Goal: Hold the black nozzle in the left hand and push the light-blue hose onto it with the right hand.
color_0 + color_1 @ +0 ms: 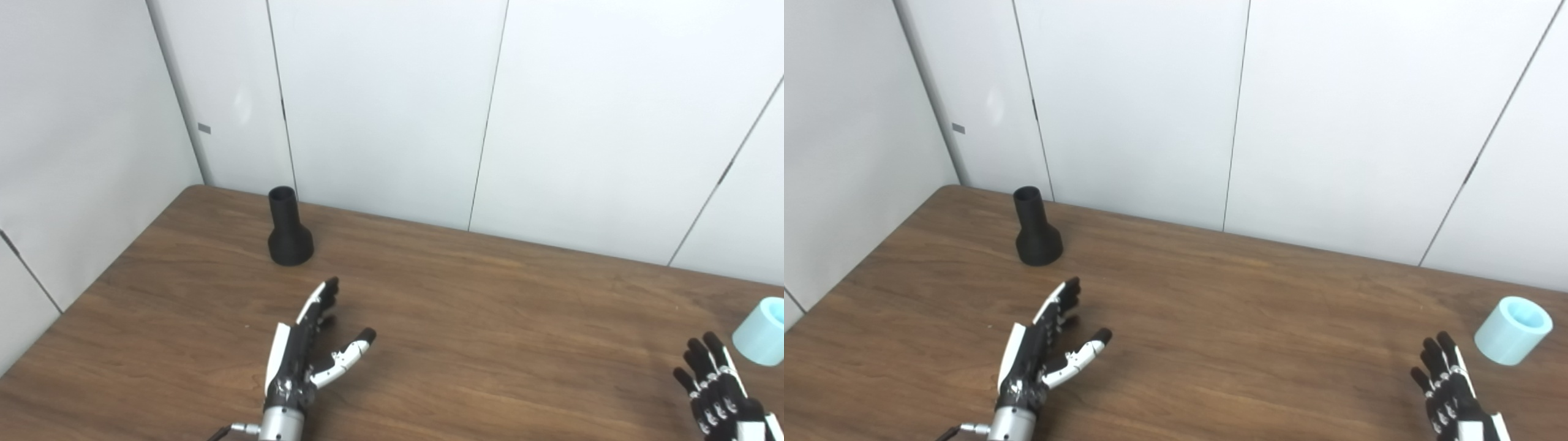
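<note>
On the brown wood-grain worktop a matte black funnel-shaped nozzle stands upright on its flared base, narrow neck pointing up, near the far left corner by the white wall panels. The left robot hand lies low over the worktop, empty, fingers stretched forward and thumb splayed to the side. The nozzle sits ahead of it and a little to its left, apart from the fingertips, with its long axis vertical, so this hand looks to need a forward reach and a sideways wrap around the neck. Far to the right, a short light-blue hose piece, a stubby cylinder standing upright with its open end up, rests near the worktop's right edge. The right robot hand is just beside it, nearer me, empty with fingers spread. Each hand is clearly nearer its own part.
</note>
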